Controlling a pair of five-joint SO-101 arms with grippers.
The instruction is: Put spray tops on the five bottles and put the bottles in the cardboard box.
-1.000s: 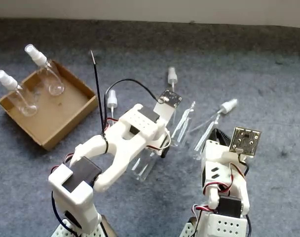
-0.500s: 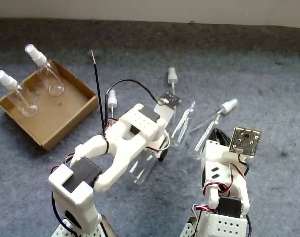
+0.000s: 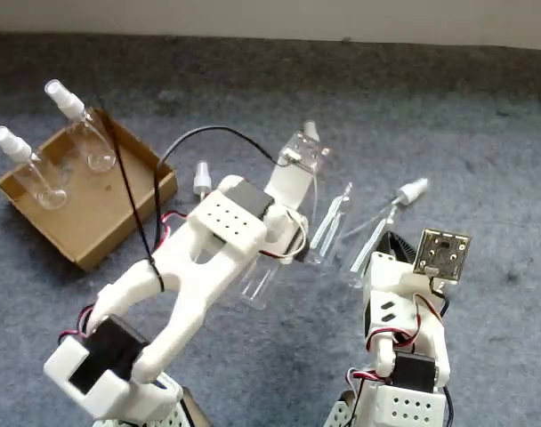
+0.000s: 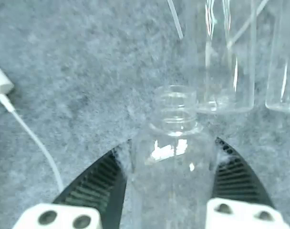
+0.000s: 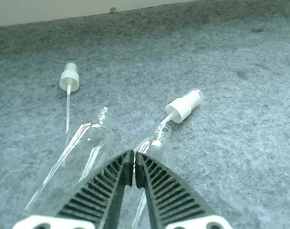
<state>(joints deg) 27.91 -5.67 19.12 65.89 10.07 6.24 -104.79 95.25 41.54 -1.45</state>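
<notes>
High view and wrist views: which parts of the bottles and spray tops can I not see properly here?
High view: the left arm covers most of the open bottle, and its wrist camera hides part of the far spray top.
Left wrist view: the picture's edge cuts off that bottle's base.
Right wrist view: the right gripper hides the lower parts of the capless lying bottle and the bottle beside it.

1. A grey, fuzzy carpet-like cloth [image 3: 484, 178] covers the work surface I watch through the high camera.
2. A darker band of that cloth [image 3: 253, 58] runs along its far edge.
3. A pale, plain wall strip [image 3: 270, 16] stands just behind the band.
4. A small dark fleck [image 3: 503, 109] lies on the cloth, far side, right.
</notes>
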